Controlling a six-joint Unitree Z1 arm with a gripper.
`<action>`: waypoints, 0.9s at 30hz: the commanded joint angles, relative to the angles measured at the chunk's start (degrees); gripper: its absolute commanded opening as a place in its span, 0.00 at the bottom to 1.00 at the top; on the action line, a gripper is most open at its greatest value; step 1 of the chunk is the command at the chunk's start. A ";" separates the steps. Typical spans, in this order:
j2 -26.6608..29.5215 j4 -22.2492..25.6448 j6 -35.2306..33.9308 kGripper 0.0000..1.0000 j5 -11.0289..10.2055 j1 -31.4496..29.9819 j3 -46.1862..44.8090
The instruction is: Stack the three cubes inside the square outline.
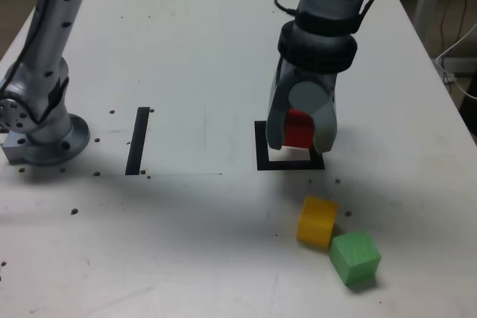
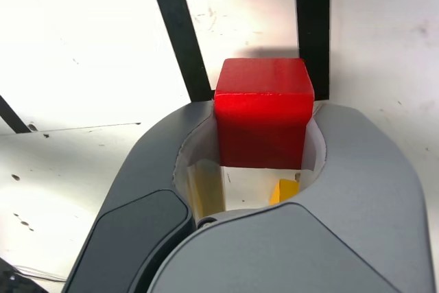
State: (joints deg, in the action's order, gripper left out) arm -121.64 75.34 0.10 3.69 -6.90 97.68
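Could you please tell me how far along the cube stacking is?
No cube looks set down in the square outline yet. The red cube is in hand, gripped between the fingers of the claw over the outline. Placing it is left, then stacking the yellow cube and the green cube, which both sit on the table outside the outline.

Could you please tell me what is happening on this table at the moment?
A robot arm has the red cube gripped between the fingers of its gripper, over the black square outline. The yellow cube and the green cube are outside the outline, close together on the white table. So no stack stands yet; the red cube looks likely to become its base.
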 commanded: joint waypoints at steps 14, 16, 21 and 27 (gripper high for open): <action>0.18 -6.96 -1.68 0.28 -0.13 1.69 -6.43; 0.20 -7.44 -1.68 0.28 -0.39 2.06 -7.07; 0.24 -8.21 -1.68 0.28 -0.84 2.42 -7.80; 0.20 -8.84 -1.22 0.43 -0.89 2.42 -8.19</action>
State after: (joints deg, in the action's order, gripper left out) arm -121.47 66.91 -1.43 2.86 -4.58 89.77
